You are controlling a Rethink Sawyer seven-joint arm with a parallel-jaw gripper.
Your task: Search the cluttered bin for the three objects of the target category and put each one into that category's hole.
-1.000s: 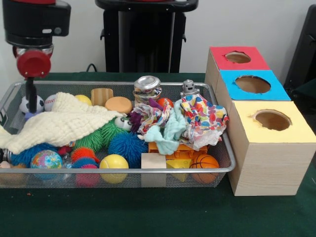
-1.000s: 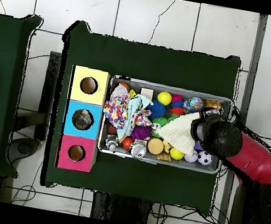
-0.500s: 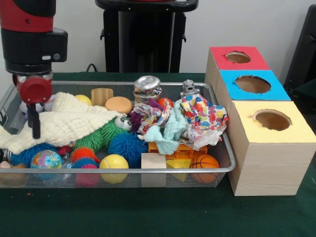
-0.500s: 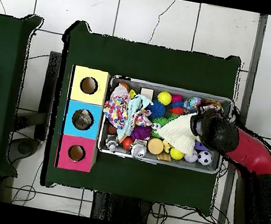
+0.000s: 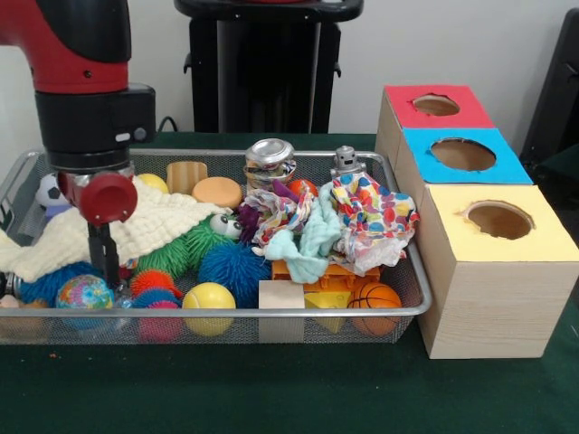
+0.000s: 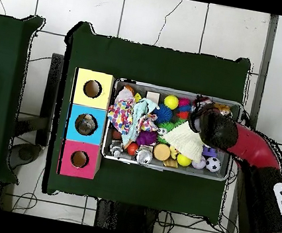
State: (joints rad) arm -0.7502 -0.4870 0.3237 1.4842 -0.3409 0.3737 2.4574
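Note:
A wire mesh bin is packed with toys. My gripper hangs low in its left part, just past the front edge of a cream cloth. It sits between a globe ball and an orange spiky ball. Nothing shows in its grasp. Close by lie a yellow ball, a blue spiky ball, a green spiky toy with eyes and a soccer ball. Patterned cloths and a teal cloth fill the right half.
Three boxes with round holes stand right of the bin: yellow, blue, red. A metal can, a small robot figure, wooden pieces, a basketball and a wooden block also lie in the bin.
The arm has moved a short way from above the cream cloth's left part toward the front, rightward and lower, down to the globe ball.

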